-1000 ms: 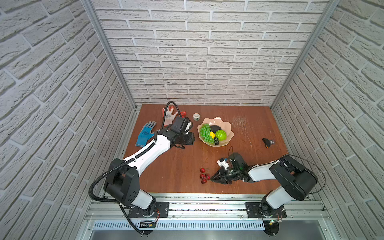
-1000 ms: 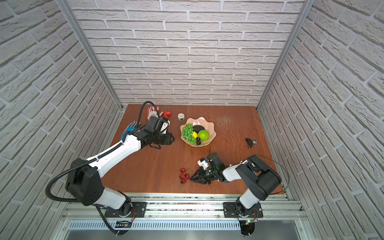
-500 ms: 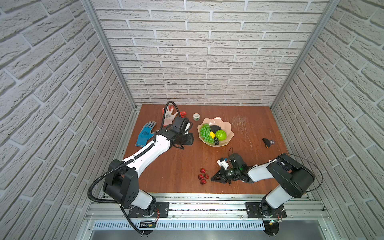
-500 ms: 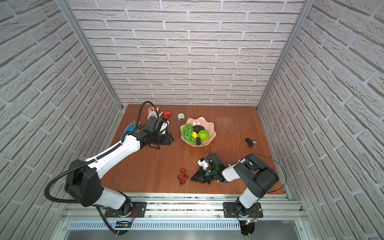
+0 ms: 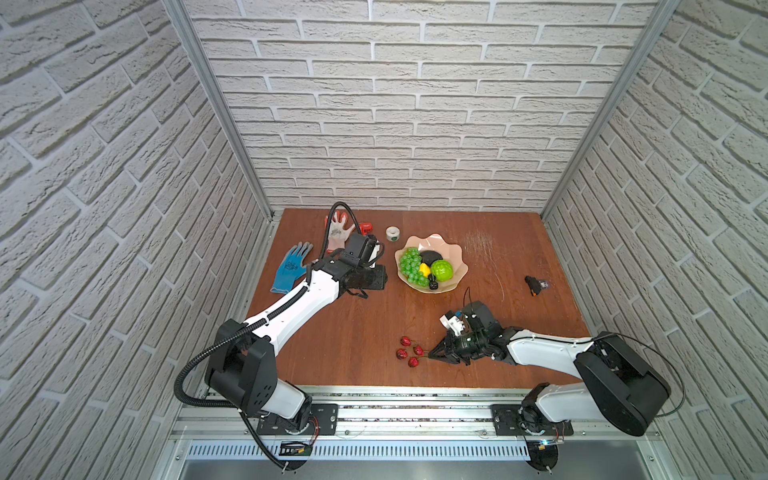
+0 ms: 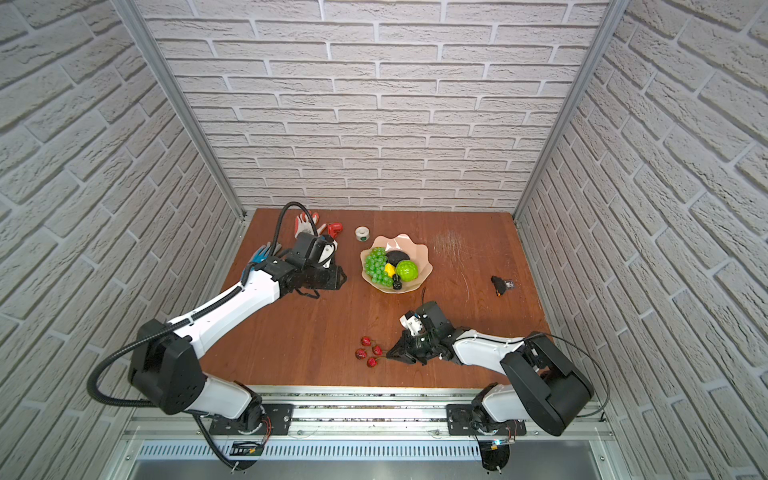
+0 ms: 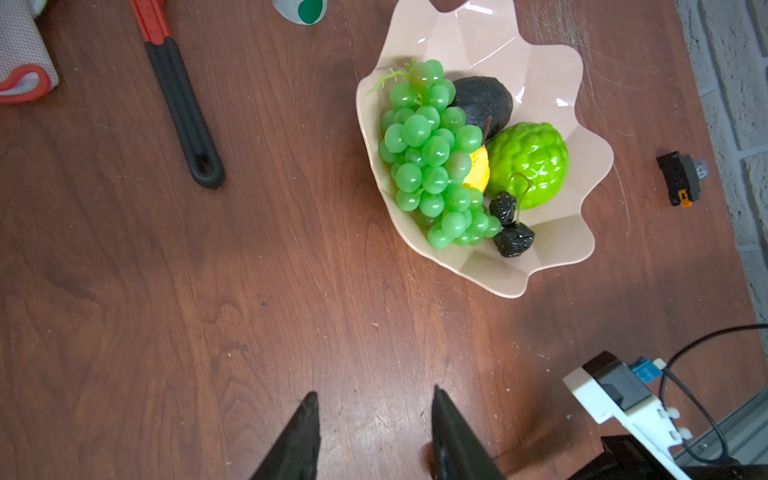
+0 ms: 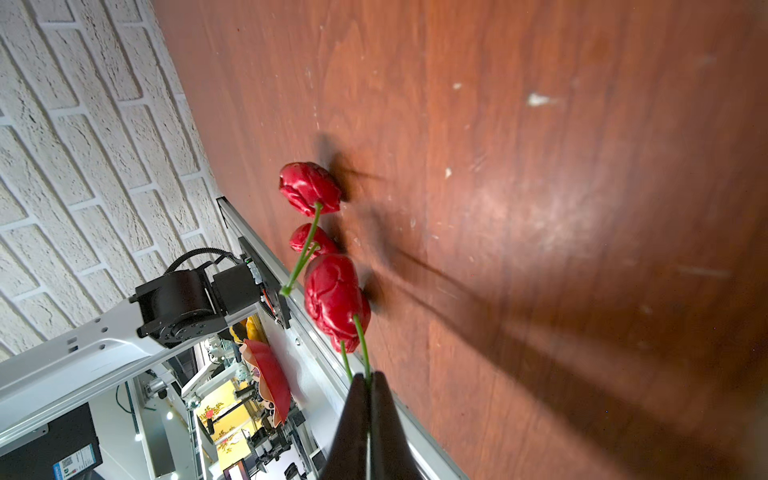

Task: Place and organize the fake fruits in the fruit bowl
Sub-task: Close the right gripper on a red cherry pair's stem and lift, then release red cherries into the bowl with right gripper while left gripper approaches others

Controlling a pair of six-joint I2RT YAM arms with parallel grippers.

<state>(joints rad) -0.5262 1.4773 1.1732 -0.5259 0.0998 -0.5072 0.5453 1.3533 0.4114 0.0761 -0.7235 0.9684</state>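
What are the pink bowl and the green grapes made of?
The fruit bowl looks like glossy moulded plastic, possibly glazed ceramic: sharp highlights on its faceted wall. The green grapes look like translucent shiny plastic: light glows through each bead.

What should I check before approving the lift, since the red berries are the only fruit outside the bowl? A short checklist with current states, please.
1. Right gripper shut on the green stems: ok.
2. All four red berries joined to the pinched stems: cannot tell; two stems end in a fork outside the jaws.
3. Fruit bowl has bare room: ok, on its right side.
4. Table between berries and bowl bare: ok.
5. Left gripper open, empty, left of the bowl and off that path: ok.
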